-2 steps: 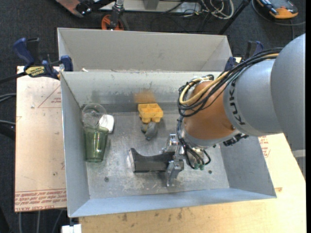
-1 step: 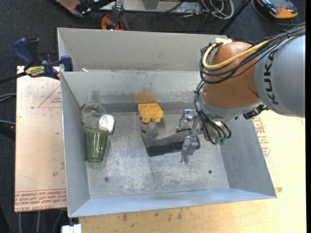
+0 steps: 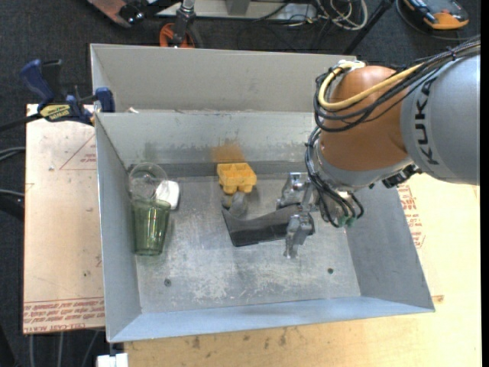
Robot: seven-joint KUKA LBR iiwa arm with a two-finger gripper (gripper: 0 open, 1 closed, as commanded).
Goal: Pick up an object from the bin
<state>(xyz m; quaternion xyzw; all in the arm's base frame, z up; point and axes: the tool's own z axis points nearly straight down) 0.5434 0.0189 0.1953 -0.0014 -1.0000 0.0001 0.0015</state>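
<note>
The arm reaches in from the right, wrist bent down; the gripper [image 3: 289,226] stands spread astride the black block's [image 3: 252,232] right end, mid-bin. Near floor [image 3: 252,281] lies open; a yellow brick [image 3: 235,176] sits just beyond.

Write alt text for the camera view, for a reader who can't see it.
A robot arm reaches from the right into a grey metal bin, its tool at the right end of a flat dark slab mid-bin. A yellow block lies behind it; a clear green cup is at left.
</note>
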